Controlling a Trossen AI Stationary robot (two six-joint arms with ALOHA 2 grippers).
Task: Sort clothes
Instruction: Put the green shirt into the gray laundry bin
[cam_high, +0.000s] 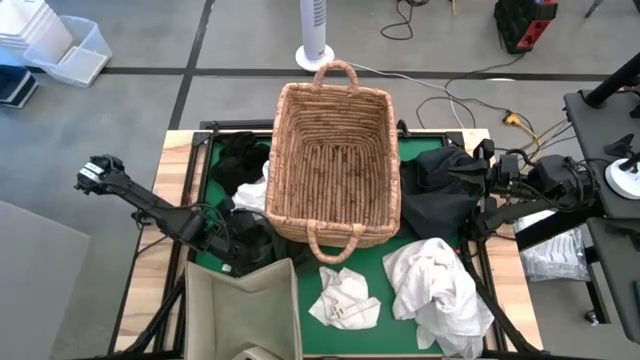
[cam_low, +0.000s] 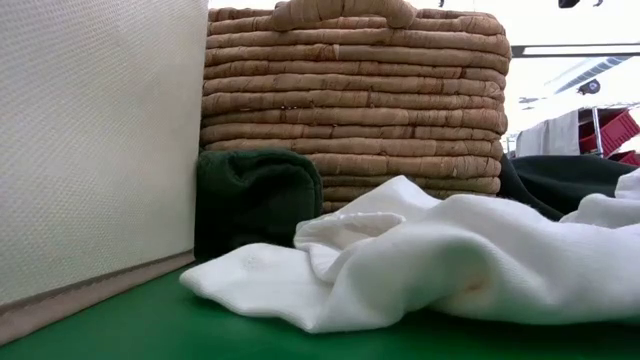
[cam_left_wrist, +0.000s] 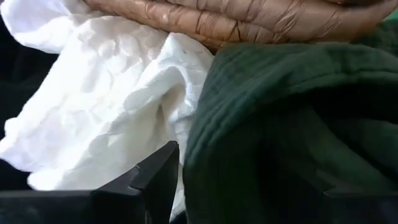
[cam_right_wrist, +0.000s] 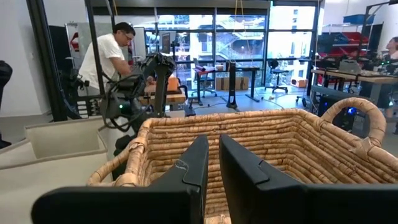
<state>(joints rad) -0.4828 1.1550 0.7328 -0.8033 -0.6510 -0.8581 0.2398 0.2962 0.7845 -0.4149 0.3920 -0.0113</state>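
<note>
The tan wicker basket (cam_high: 335, 165) stands mid-table with nothing showing inside it. A dark green garment (cam_left_wrist: 280, 124) lies bunched against the basket's near left corner (cam_low: 255, 195), beside a white garment (cam_left_wrist: 106, 106). My left gripper (cam_left_wrist: 245, 186) is open and slants down over the green garment, one finger (cam_left_wrist: 155, 180) on each side of a raised fold. My right gripper (cam_right_wrist: 212, 180) is shut and level, high at the basket's right rim, holding nothing. Two white garments (cam_high: 345, 298) (cam_high: 440, 290) lie on the green mat near the front. Dark garments (cam_high: 440, 185) (cam_high: 235, 160) lie on both sides of the basket. My left gripper comes at the dark green garment's raised fold (cam_left_wrist: 205, 155) slanting down from the table's left. The fold fills the gap between the open fingers. I cannot tell whether the fingers touch it. The garment rests on the table against the basket.
A beige fabric bin (cam_high: 240, 310) stands at the front left, close beside my left gripper. Beyond the table a person works at a bench (cam_right_wrist: 112, 56). A white fan base (cam_high: 313, 55) stands on the floor behind the table.
</note>
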